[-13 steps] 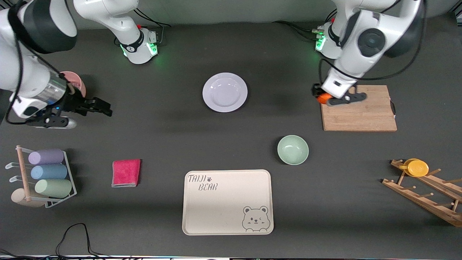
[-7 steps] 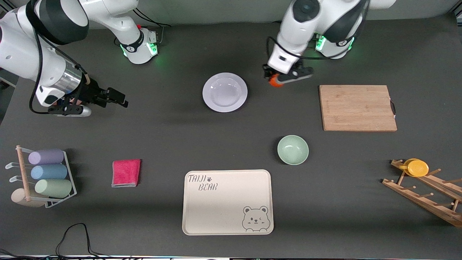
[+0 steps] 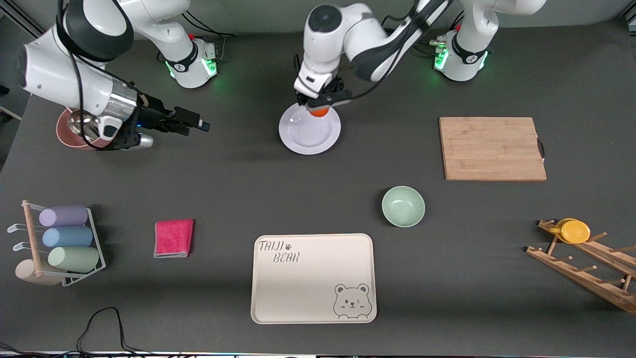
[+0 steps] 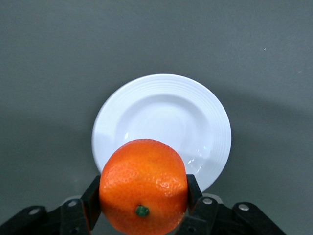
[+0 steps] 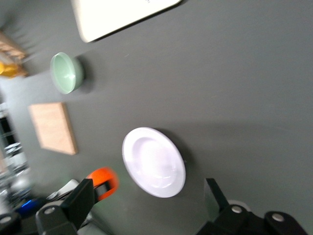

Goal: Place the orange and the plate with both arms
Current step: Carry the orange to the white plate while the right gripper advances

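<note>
Bright orange fruit point(image 4: 143, 185), pale lavender-white plate point(image 3: 303, 139), mint-green bowl point(image 3: 403, 206), cream tray point(image 3: 313, 278) with bear print, pink cloth point(image 3: 173, 237).

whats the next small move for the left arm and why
Probably lower a little, then open. The left gripper is shut on the orange and hangs over the plate, near its rim farther from the front camera. The right gripper moves toward the plate, open.
</note>
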`<state>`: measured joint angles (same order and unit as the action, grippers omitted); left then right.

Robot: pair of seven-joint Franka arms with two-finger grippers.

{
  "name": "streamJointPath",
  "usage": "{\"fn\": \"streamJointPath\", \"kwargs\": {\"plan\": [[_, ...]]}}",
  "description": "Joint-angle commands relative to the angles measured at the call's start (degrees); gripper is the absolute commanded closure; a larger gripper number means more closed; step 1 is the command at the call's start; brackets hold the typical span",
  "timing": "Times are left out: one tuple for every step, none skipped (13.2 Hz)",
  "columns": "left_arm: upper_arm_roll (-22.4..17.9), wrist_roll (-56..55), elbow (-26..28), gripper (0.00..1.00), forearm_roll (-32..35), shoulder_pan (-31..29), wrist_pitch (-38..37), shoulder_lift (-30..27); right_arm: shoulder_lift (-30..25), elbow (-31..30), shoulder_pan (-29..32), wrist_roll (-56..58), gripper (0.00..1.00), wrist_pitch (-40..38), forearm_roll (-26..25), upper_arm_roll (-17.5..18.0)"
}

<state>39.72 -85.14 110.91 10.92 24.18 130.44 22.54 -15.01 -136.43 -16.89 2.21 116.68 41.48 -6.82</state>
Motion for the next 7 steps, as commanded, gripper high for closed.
{"fn": "streamJointPath", "kwargs": {"plan": [[-1.3, -6.5, -7.9, 0.94, 9.3, 4.5, -0.6, 11.5, -1.6, -7.6, -0.5, 10.8, 0.00, 5.0, 10.4, -0.7], [-1.4, -7.6, -8.6, 0.94, 11.6, 5.2, -0.6, 13.8, -1.0, -9.1, -0.5, 14.6, 0.00, 5.7, 14.3, -0.7], [-1.4, -8.0, -9.0, 0.94, 13.1, 5.8, -0.1, 15.8, -0.4, -10.7, -0.5, 18.3, 0.00, 5.8, 18.4, -0.7], [-1.7, -8.5, -9.0, 0.94, 14.0, 6.7, 1.6, 17.0, 0.6, -12.3, -0.3, 22.9, 0.00, 5.8, 22.9, -0.7], [-3.3, -9.1, -9.0, 0.94, 15.0, 8.8, 2.5, 17.7, 1.9, -13.5, -0.3, 27.1, 0.00, 5.8, 26.4, -0.9], [-5.4, -9.4, -9.0, 0.93, 15.1, 11.4, 3.5, 17.9, 3.5, -14.4, -0.3, 30.9, 0.00, 5.8, 29.3, -1.4], [-7.2, -9.4, -9.0, 0.88, 15.1, 13.0, 4.2, 17.9, 5.2, -15.1, -0.3, 35.0, 0.00, 5.7, 32.0, -1.9]]}}
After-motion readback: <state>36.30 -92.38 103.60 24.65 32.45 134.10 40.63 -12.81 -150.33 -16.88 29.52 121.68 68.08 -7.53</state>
